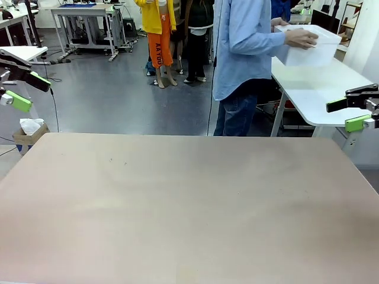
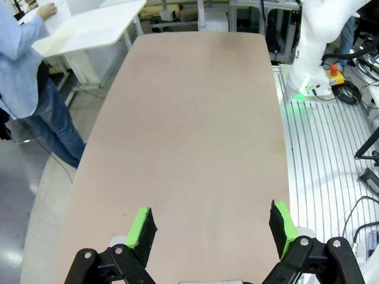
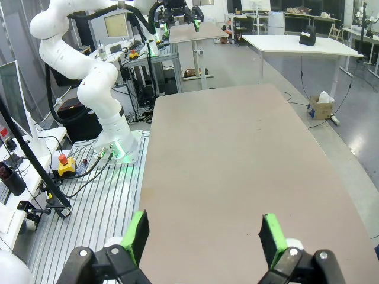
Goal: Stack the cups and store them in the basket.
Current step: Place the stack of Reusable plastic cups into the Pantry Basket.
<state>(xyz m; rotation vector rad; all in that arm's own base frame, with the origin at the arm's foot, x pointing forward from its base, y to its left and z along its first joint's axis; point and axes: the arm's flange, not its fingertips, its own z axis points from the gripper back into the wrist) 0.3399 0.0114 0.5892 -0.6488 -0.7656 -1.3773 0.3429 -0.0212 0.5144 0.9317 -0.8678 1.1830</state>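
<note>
The basket [image 1: 308,44] is not on the work table yet; a person [image 1: 246,53] in a blue shirt stands at the far side, turned toward a white side table [image 1: 323,89], with both hands on the white bin, one hand [image 1: 302,38] on its near wall; it sits on or just above that side table, and whether it is lifted I cannot tell; no cups are to be seen. The table [image 1: 183,201] between the arms is a broad tan surface with nothing on it. The left gripper [image 2: 210,231] hangs above its own end of the table, jaws spread wide, nothing between the green pads [image 2: 142,228]; the right gripper [image 3: 204,234] is the same at the opposite end, wide and holding nothing; in the front view the left gripper [image 1: 18,89] and right gripper [image 1: 355,109] sit at the picture's edges, well clear of the middle. The step in hand looks like waiting for the person to bring things over; doing it well probably means keeping both arms back and high, leaving the centre free for the basket, and moving only once the person's hands are clear.
</note>
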